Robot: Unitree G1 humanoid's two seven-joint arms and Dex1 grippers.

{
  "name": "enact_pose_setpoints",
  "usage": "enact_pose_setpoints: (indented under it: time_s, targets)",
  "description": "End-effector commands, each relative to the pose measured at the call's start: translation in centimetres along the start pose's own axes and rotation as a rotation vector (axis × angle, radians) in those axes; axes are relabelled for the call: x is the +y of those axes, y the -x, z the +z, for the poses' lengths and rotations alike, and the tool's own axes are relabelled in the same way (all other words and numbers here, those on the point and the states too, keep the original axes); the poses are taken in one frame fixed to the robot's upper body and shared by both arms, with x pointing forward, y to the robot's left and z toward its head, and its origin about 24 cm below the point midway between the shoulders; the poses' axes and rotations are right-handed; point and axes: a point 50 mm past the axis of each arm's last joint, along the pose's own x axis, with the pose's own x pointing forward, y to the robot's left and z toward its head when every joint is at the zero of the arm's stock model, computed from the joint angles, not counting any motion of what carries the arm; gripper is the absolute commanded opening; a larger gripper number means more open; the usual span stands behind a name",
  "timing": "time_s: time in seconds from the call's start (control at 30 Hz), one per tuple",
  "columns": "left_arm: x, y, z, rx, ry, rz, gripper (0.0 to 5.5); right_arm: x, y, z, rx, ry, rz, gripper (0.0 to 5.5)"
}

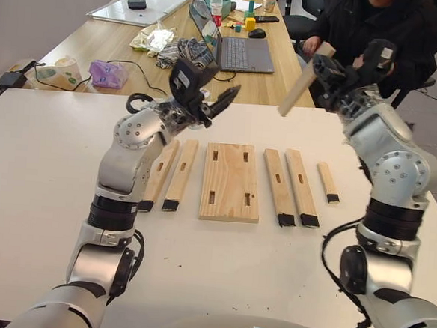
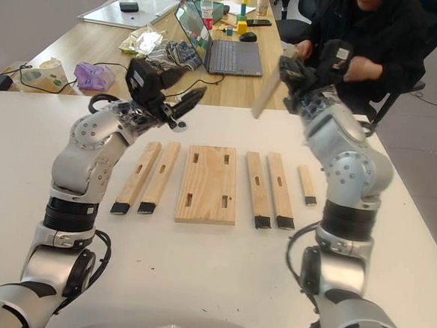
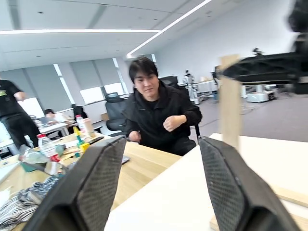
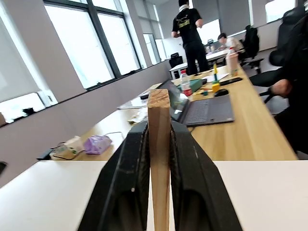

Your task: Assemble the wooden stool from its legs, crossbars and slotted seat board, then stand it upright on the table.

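The slotted seat board lies flat mid-table. Two wooden legs lie left of it and two more right of it. A short crossbar lies at the far right. My right gripper is raised above the table's far edge, shut on another wooden crossbar, which slants up between its fingers. My left gripper hovers open over the far left of the row, holding nothing. In the left wrist view its fingers stand wide apart, with the held crossbar beyond them.
Behind the white table stands a wooden desk with a laptop, bottles, cloth and cables. A person in black sits at its right end, close behind my right arm. The white table's near half is bare.
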Motion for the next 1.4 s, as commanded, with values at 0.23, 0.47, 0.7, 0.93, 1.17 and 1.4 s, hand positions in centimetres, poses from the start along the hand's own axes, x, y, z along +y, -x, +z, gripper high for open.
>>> enact_pose_setpoints:
  time_s: [0.23, 0.47, 0.7, 0.93, 1.17, 1.4]
  targets:
    - [4.7, 3.1, -1.2, 0.051, -0.01, 0.317, 2.76, -2.9, 5.2, -6.8, 0.084, 0.048, -0.164, 0.4]
    - [4.6, 3.0, -1.2, 0.046, -0.002, 0.302, 2.76, -4.3, 6.4, -9.3, 0.077, 0.004, -0.182, 0.4]
    - [4.6, 2.7, -1.2, 0.035, 0.025, 0.296, 2.76, -3.8, 6.3, -10.5, 0.045, -0.03, -0.138, 0.4]
    - [4.5, 2.6, -1.5, 0.037, 0.037, 0.29, 2.76, -2.8, 5.7, -11.4, 0.053, -0.081, -0.14, 0.4]
    - [4.4, 2.3, -1.6, 0.035, 0.059, 0.288, 2.76, -1.2, 5.1, -13.3, 0.076, -0.116, -0.149, 0.4]
    - [4.5, 2.3, -1.4, 0.033, 0.055, 0.286, 2.76, -1.8, 4.7, -13.7, 0.063, -0.119, -0.201, 0.4]
